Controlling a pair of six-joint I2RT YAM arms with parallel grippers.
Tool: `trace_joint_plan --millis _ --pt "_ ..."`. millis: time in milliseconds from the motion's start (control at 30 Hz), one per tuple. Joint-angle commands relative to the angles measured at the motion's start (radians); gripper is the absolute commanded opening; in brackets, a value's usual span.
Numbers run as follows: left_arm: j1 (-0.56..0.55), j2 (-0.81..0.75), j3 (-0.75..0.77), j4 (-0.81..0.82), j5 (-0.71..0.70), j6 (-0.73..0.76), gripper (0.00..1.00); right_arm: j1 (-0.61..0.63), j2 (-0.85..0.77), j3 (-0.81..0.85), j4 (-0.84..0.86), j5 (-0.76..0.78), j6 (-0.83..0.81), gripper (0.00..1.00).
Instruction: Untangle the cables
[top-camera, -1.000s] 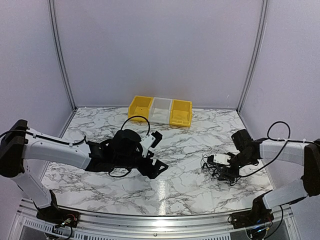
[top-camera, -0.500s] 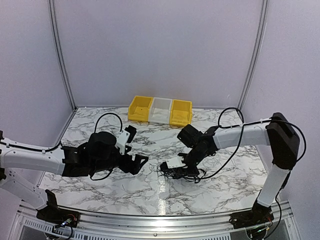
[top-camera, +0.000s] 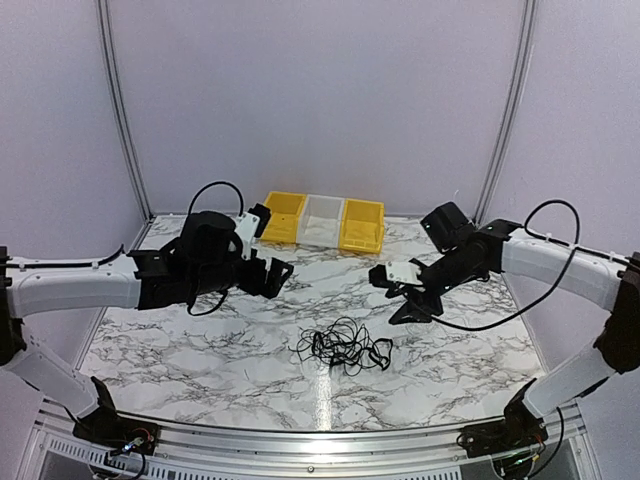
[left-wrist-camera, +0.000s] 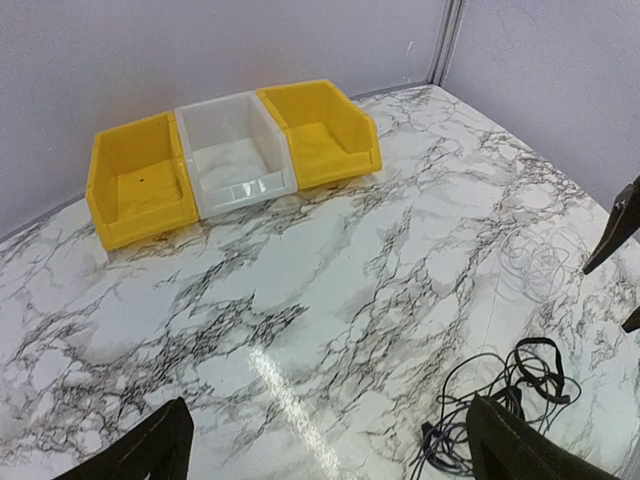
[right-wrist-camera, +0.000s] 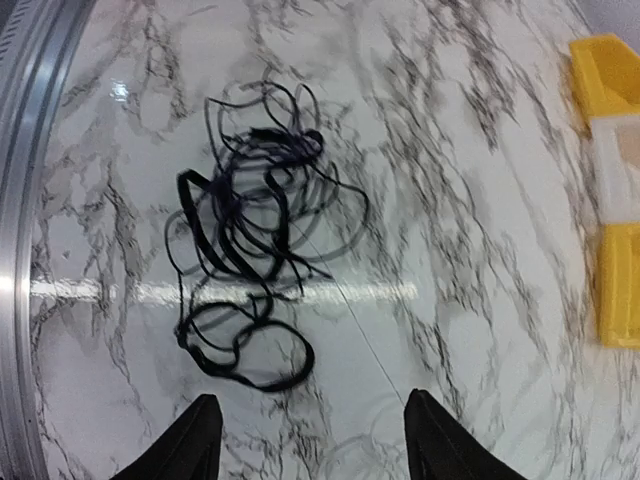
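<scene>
a marble-patterned bench (top-camera: 200, 350) stands inside a pale-walled booth, with a row of three bins (top-camera: 322, 232) (yellow, clear, yellow) at its far edge. the cables (top-camera: 343, 350) lie as a loose black tangle on the bare surface near the middle of the bench, toward the near edge, with a thin pale tangle to its right, and neither arm touches them. the left tool (top-camera: 272, 242) hovers far and left of the black tangle, its fingers spread wide and holding nothing. the right tool (top-camera: 395, 297) hovers far and right of it, its fingers likewise apart and empty. the right tool appears the nearer of the two, so the tangle lies near and left of it. the heap's long axis runs left to right, roughly parallel to the near edge. it points no clear way, and the plug ends are too small to tell. by judgement, a grasp calls for a descent onto an outer loop.
</scene>
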Motion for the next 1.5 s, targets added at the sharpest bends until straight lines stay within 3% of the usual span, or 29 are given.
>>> trace_joint_plan --millis 0,100,200,367,500,633,733,833,967,1100,1167,1233,1367,1467 --pt "0.012 0.168 0.191 -0.035 0.142 0.039 0.99 -0.224 -0.107 -0.086 0.035 -0.017 0.071 0.59" --pt "0.010 0.313 0.347 -0.085 0.256 -0.034 0.94 -0.351 -0.107 -0.119 0.078 0.014 0.110 0.52" --pt "0.012 0.406 0.406 -0.077 0.366 -0.092 0.92 -0.424 -0.079 -0.163 0.108 0.068 0.126 0.51" --pt "0.010 0.405 0.367 -0.069 0.420 -0.125 0.91 -0.457 0.014 -0.202 0.132 0.089 0.137 0.78" --pt "0.010 0.342 0.292 -0.033 0.379 -0.110 0.91 -0.458 0.117 -0.169 0.155 0.093 0.163 0.81" --pt "0.009 0.311 0.281 -0.034 0.376 -0.102 0.92 -0.440 0.201 -0.110 0.142 0.081 0.180 0.63" --pt "0.010 0.299 0.282 -0.040 0.378 -0.105 0.92 -0.363 0.253 -0.075 0.123 0.083 0.178 0.33" --pt "0.010 0.288 0.278 -0.047 0.360 -0.095 0.92 -0.248 0.298 -0.015 0.082 0.073 0.172 0.14" --pt "0.009 0.282 0.276 -0.057 0.306 -0.072 0.92 -0.075 0.342 0.095 0.010 0.013 0.157 0.06" --pt "0.010 0.266 0.267 -0.063 0.239 -0.048 0.92 0.014 0.349 0.212 -0.051 -0.110 0.131 0.13" --pt "0.011 0.263 0.263 -0.063 0.197 -0.037 0.92 0.016 0.350 0.248 -0.056 -0.121 0.124 0.39" --pt "0.011 0.270 0.259 -0.063 0.183 -0.038 0.93 0.008 0.355 0.252 -0.049 -0.081 0.103 0.51" --pt "0.011 0.317 0.275 -0.078 0.217 -0.066 0.93 -0.033 0.379 0.229 -0.072 -0.058 0.090 0.62" --pt "0.011 0.359 0.293 -0.086 0.269 -0.101 0.93 -0.087 0.332 0.139 -0.033 -0.038 0.086 0.63"
